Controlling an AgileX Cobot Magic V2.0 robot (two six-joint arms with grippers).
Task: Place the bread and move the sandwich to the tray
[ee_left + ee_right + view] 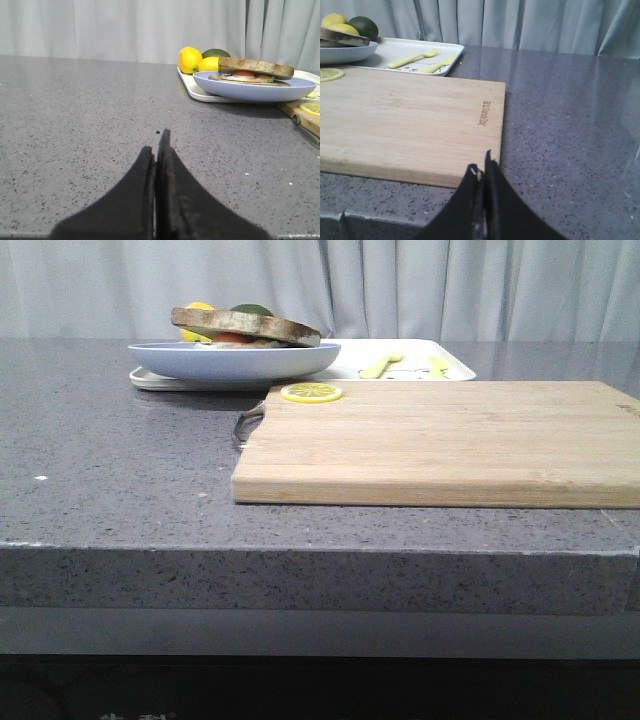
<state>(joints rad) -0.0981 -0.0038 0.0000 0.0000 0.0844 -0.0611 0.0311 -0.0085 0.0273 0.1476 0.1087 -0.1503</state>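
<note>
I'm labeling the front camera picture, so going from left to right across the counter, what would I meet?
Pale blue plate with the sandwich on it → lemon slice on the corner of the wooden cutting board → yellow fork on the white tray.

The left hand (159, 150) had two matte black fingers, broad at the base and tapering to thin tips. The right hand (483, 167) looked alike, black, with pale scuffs near its tips.

Staged kitchen-style setup — grey speckled stone counter (120, 460), wooden cutting board (440, 440), white tray (415, 50) with yellow fork (412, 58), lemons (190, 59) and plated sandwich (252, 70). Plain grey curtain (450, 285) backdrop, no appliances — reads as lab mock-up.
</note>
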